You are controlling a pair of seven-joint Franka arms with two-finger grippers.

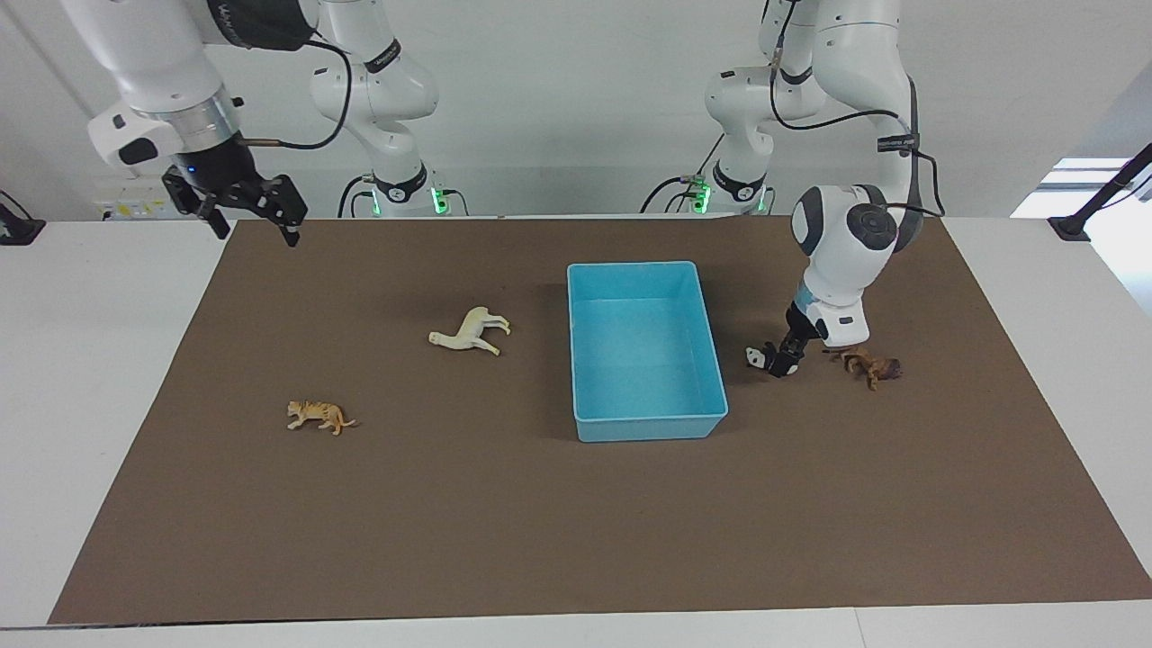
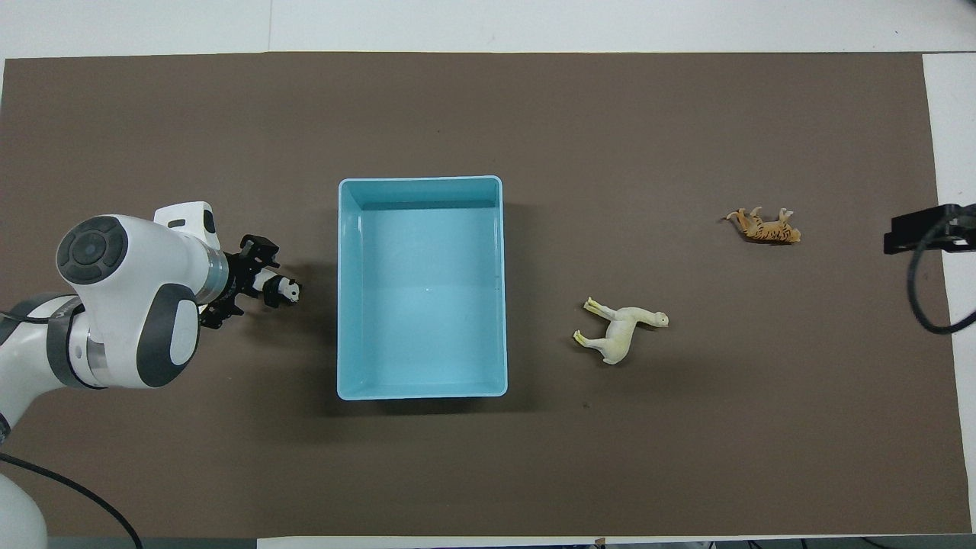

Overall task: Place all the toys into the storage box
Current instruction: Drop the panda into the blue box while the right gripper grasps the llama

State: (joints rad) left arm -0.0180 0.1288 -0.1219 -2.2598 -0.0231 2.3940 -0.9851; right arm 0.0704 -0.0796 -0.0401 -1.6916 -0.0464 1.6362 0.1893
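right pincer: up in the air over the brown mat's corner at the right arm's end, fingers spread, holding nothing. Pretty sure it's just starting to move toward the toys.
storage box: mid-counter, long side running away from the robots, nothing in it yet. My guess is it's in the middle so either arm can drop stuff in.
llama: flat on its side, on the right arm's end of the box and well apart from it. Looks like one for the right arm.
left pincer: this is where the action is. It's down at the mat, fingers spread on either side of the panda's body, not squeezing yet as far as I can tell.
panda: on the mat just beside the box at the left arm's end, white head poking out toward the box. It's the closest toy to the box, so it makes sense as the first pick.
lion: on its side near the panda, further toward the left arm's end. The wrist sits right over that gap, so a sloppy lift could nudge it.
tiger: farthest out, on its side, toward the right arm's end.
progress: zero of four in, all toys lying on the counter mat.
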